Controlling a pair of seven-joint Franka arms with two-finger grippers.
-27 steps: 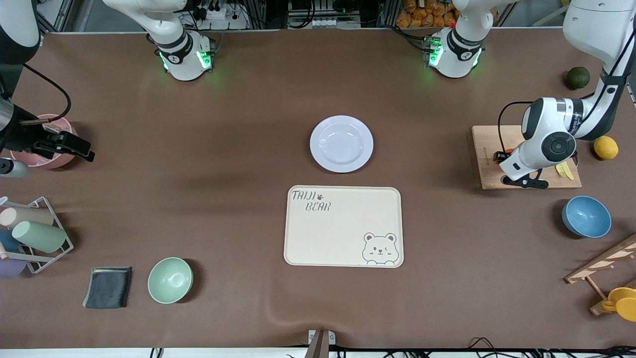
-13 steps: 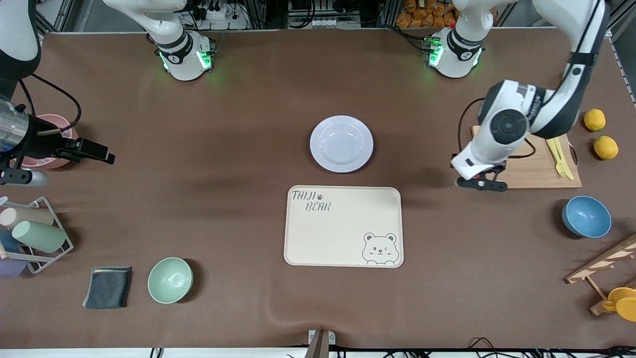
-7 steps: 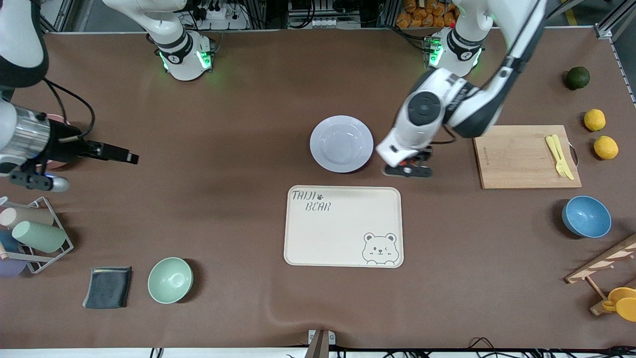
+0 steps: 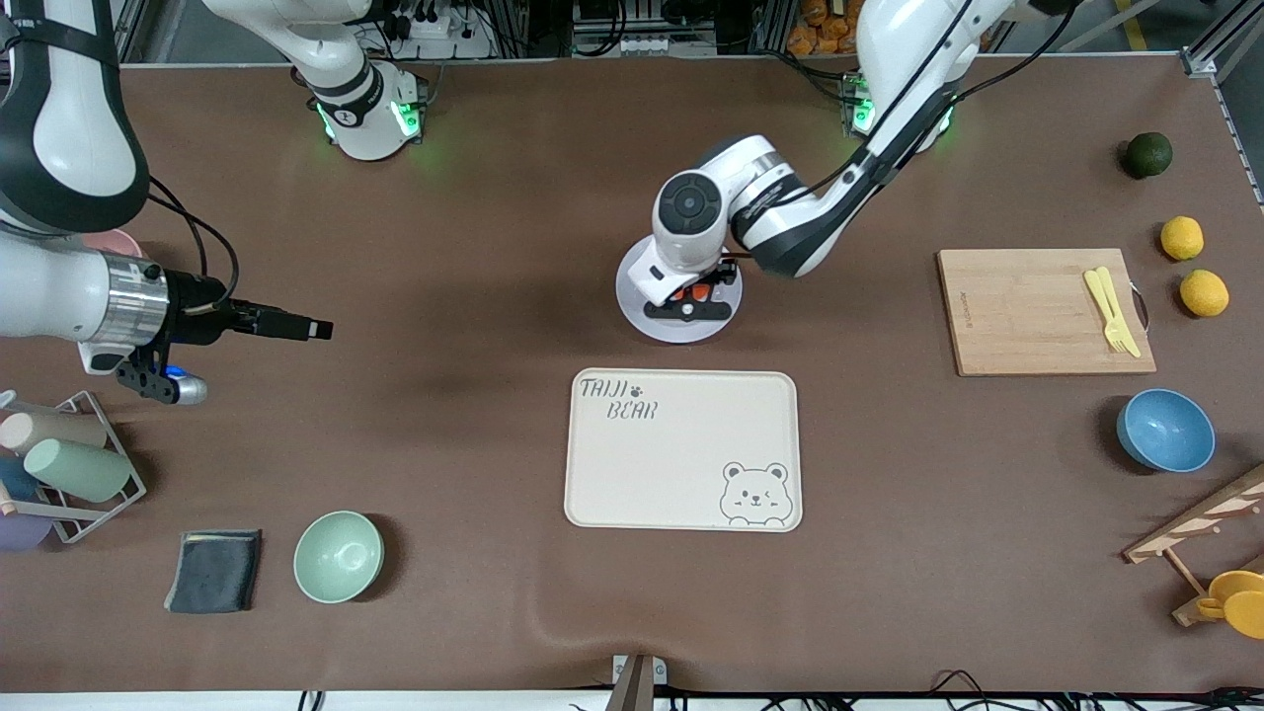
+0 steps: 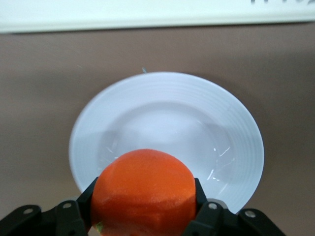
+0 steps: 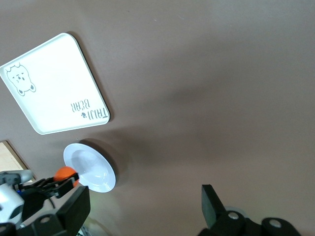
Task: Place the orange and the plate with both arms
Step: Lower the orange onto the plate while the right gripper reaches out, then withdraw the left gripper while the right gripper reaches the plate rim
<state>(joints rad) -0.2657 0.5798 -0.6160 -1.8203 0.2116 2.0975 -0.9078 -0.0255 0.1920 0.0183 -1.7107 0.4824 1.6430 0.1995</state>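
Orange point(image 5: 143, 191) clamped in left pincer point(image 4: 688, 299), in air over plate point(image 4: 642, 321) mid-worktop. I see no release yet. Right pincer point(image 4: 296, 327) spread wide, empty, waiting near right arm's end. Plate unmoved, tray point(image 4: 681, 450) bare.

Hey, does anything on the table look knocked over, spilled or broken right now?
Nothing stands out. The left gripper holds the orange over the plate; the right gripper hangs open over bare table. The tray lies flat.

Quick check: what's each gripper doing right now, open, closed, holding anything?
Left gripper: closed on the orange, over the plate.
Right gripper: open, empty, over bare table toward the right arm's end.
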